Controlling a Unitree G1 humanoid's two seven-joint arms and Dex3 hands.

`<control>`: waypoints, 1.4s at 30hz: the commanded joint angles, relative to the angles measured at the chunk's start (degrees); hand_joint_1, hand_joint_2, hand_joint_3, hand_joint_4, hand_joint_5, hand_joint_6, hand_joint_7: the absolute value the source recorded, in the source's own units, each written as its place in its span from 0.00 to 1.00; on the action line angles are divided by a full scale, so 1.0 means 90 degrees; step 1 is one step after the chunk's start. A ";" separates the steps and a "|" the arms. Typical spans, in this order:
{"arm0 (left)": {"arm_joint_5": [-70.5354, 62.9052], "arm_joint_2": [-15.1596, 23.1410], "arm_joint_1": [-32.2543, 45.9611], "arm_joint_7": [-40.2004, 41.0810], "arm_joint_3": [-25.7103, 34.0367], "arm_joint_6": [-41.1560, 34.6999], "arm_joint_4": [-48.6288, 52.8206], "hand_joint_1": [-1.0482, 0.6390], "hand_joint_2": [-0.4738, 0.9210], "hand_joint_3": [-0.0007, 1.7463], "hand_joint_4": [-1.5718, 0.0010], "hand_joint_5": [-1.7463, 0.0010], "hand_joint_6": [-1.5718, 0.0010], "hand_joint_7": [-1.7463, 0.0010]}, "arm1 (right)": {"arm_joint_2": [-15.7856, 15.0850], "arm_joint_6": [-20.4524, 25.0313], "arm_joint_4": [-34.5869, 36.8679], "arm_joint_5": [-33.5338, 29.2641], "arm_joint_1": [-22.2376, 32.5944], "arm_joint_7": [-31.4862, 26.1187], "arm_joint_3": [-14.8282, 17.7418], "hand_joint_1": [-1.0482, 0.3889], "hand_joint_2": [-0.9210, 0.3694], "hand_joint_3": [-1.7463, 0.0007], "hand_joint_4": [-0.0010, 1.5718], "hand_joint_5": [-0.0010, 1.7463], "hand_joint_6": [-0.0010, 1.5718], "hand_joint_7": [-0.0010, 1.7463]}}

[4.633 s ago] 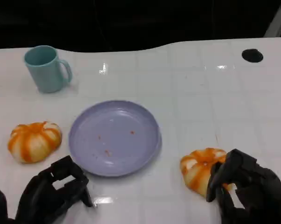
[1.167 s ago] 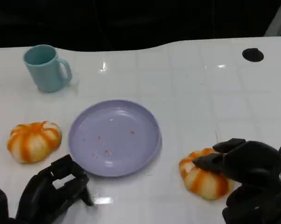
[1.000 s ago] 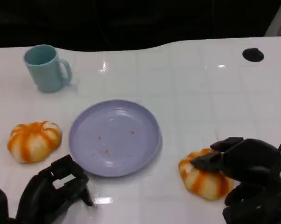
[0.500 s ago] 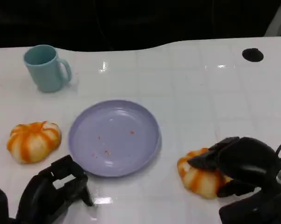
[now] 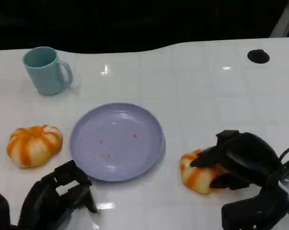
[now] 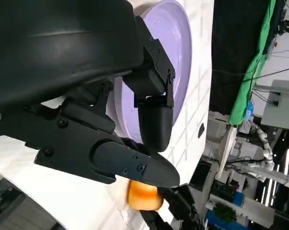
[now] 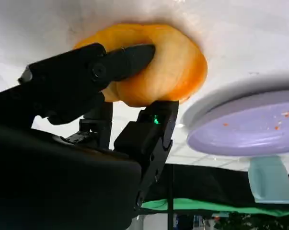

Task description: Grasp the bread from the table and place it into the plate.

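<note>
Since the earlier frames, the right hand (image 5: 240,160) has been closed down over the round orange-and-white striped bread roll (image 5: 194,175), which has been nudged a little toward the round lilac plastic plate (image 5: 116,141). The black fingers (image 7: 120,60) are now clamped on this roll, one laid across its top and another pressed against its side, as is seen in the right wrist view. Whether the roll has been lifted off the white glossy tabletop (image 5: 197,91) cannot be told; it appears to be at or just above the surface near the front edge, just beside the plate's right rim.

The grasp is judged to be made or nearly made; the lift, the carry over the rim and the release into the plate are left to be done. The plate holds only a few orange crumbs.

The roll is soft-looking, domed and ribbed like a small pumpkin, and some give under the fingers may be expected. A second striped roll (image 5: 34,145) lies toward the left edge, apart from the plate. The left hand (image 5: 55,199) is held at the front left with its fingers curled loosely and nothing in them. A smooth teal mug (image 5: 44,70) stands near the far left corner.
</note>
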State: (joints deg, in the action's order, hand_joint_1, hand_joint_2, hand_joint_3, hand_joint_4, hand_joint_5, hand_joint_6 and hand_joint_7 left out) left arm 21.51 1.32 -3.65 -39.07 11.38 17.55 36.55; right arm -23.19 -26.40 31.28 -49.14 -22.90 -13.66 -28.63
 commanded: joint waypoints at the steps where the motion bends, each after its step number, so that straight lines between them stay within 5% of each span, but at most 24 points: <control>1: -0.0037 0.0066 0.0081 0.0076 0.0014 -0.0047 0.0001 0.12 0.94 0.00 0.52 0.04 0.55 0.20 | -0.0017 0.0173 0.0447 -0.0175 -0.0117 -0.0234 -0.0138 0.64 0.16 0.61 0.53 1.00 0.51 0.81; 4: -0.0019 0.0061 0.0087 0.0054 0.0018 -0.0045 -0.0006 0.12 0.93 0.00 0.52 0.04 0.55 0.20 | 0.0034 0.0246 0.0551 -0.0228 -0.0182 -0.0463 -0.0189 0.62 0.17 0.62 0.52 0.98 0.57 0.59; 6: -0.0031 0.0060 0.0089 0.0052 0.0018 -0.0005 0.0007 0.11 0.93 0.00 0.52 0.04 0.55 0.21 | 0.0090 0.0185 0.0672 -0.0217 -0.0213 -0.0732 -0.0190 0.63 0.19 0.62 0.52 0.98 0.60 0.55; 11: -0.0039 0.0063 0.0092 0.0059 0.0016 0.0014 0.0012 0.09 0.93 0.00 0.52 0.04 0.55 0.20 | 0.0258 -0.0249 0.0992 -0.0028 -0.0287 -0.1530 -0.0113 0.67 0.34 0.48 0.56 1.00 0.52 0.82; 14: -0.0045 0.0069 0.0087 0.0078 0.0017 -0.0004 0.0015 0.08 0.92 0.00 0.51 0.04 0.55 0.20 | 0.0350 -0.0547 0.1089 0.0070 -0.0348 -0.1961 -0.0053 0.69 0.44 0.35 0.59 1.00 0.51 0.89; 28: -0.0012 0.0050 0.0066 0.0052 0.0019 -0.0039 0.0051 0.06 0.91 0.00 0.52 0.04 0.55 0.20 | 0.0846 -0.1260 0.0584 0.1115 -0.0575 -0.1535 0.0468 0.72 0.56 0.16 0.65 1.00 0.55 0.92; 42: -0.0004 0.0031 0.0205 0.0036 -0.0015 -0.0079 -0.0127 0.06 0.90 0.00 0.52 0.04 0.55 0.21 | 0.1814 -0.1136 0.1564 0.0978 -0.1415 -0.1593 0.0235 0.69 0.54 0.16 0.62 1.00 0.52 0.90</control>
State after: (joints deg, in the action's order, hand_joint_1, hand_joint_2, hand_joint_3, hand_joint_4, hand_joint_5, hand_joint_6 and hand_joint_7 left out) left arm 21.60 1.18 -3.10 -39.07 11.31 17.73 35.55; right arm -7.89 -36.47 43.31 -40.44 -33.44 -27.36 -26.26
